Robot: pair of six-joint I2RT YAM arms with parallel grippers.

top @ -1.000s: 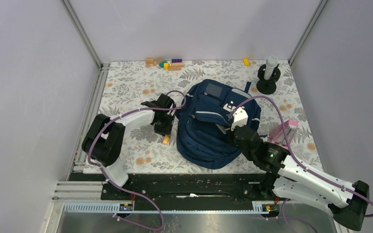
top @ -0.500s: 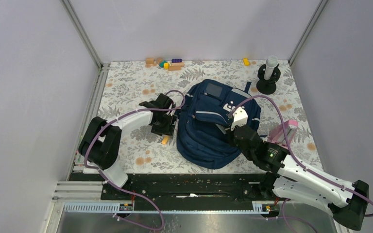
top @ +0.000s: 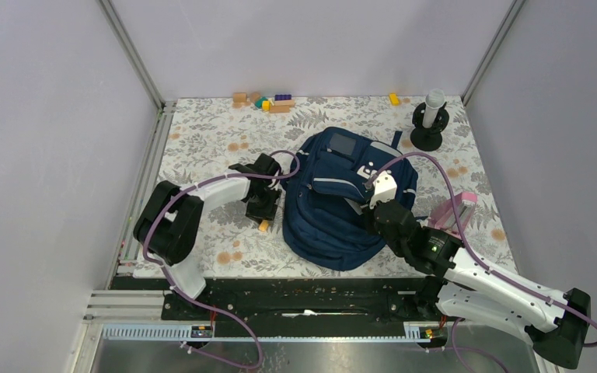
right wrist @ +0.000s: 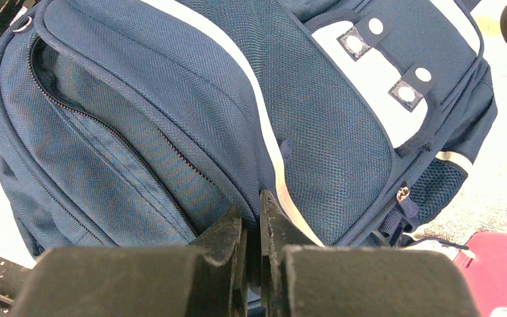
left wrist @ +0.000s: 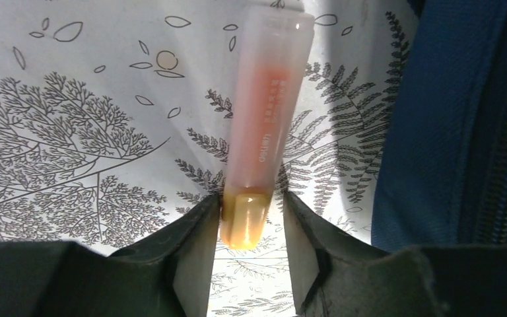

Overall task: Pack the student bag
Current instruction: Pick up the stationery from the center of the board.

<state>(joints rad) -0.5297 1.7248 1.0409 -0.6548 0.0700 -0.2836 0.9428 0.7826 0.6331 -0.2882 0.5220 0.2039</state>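
Student bag (top: pixel 334 210) lies mid-bench (top: pixel 202 140), main zip gaping. My right hand (right wrist: pixel 251 214) is clenched on the flap edge, holding the mouth open. Left hand (left wrist: pixel 251 198) has just dropped onto the orange highlighter (left wrist: pixel 264 112) beside the bag and straddles its end. Can't tell if it's gripped yet. Pickup looks imminent.
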